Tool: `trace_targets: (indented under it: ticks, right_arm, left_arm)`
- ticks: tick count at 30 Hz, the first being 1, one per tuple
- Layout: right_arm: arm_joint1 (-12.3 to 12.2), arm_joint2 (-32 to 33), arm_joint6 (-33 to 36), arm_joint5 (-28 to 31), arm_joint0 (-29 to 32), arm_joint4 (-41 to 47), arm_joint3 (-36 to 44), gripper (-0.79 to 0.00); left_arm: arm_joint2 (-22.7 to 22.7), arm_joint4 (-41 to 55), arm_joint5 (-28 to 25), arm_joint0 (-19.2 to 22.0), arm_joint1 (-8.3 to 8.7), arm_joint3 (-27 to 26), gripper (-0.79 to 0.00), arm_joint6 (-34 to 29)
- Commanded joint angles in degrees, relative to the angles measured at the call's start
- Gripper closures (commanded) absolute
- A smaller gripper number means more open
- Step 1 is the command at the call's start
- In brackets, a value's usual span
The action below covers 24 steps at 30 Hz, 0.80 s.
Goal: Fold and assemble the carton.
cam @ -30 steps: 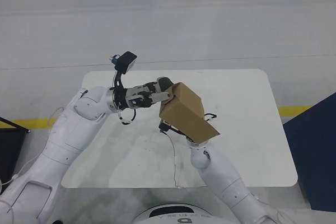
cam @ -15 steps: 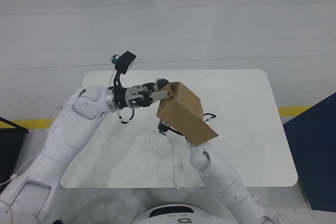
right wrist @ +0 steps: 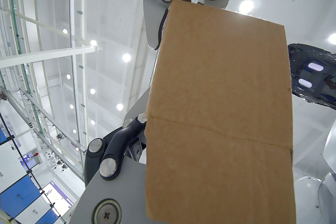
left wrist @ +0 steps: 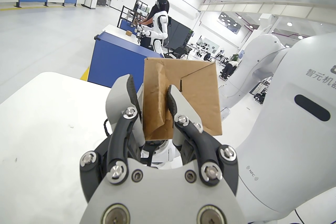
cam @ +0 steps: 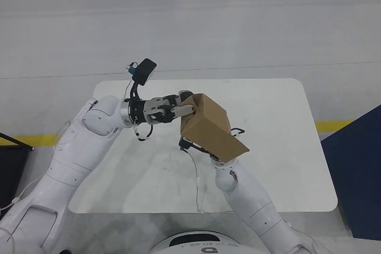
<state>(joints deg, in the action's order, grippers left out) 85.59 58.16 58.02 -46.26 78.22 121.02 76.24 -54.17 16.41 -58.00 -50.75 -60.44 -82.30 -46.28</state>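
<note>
A brown carton (cam: 213,127) is held tilted in the air above the white table (cam: 279,108). My left gripper (cam: 185,109) is at the carton's far-left end, shut on a creased end flap (left wrist: 157,104); the folded end face (left wrist: 194,93) rises behind its fingers. My right gripper (cam: 189,143) sits under the carton's near side, mostly hidden by it. In the right wrist view a flat carton panel (right wrist: 220,104) lies across that gripper, one finger (right wrist: 137,109) showing beside its edge. The left gripper's fingers (right wrist: 153,25) show at the panel's far end.
The table's rounded edge (left wrist: 52,75) and bare top (left wrist: 39,117) lie below the carton. A thin cable (cam: 195,184) trails along the right arm. A blue partition (cam: 368,171) stands off the table's right side, and a dark rack (cam: 0,165) off the left.
The carton and left gripper shifted slightly left, then back right. The left gripper has closed further; the right grip looks unchanged.
</note>
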Motion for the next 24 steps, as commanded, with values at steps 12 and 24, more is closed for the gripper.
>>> trace_targets:
  ticks: [12,24]
  right_arm:
    - [0.5,0.3,-0.2,-0.2,-0.5,-0.5,-0.9,0.000]
    - [0.9,0.3,-0.5,-0.5,0.1,-1.3,-0.4,0.000]
  left_arm:
    - [-7.1,0.0,0.0,-4.1,1.26,-2.2,-0.376,0.0]
    - [-7.3,-2.8,0.0,-5.9,1.35,-4.7,-0.372,0.0]
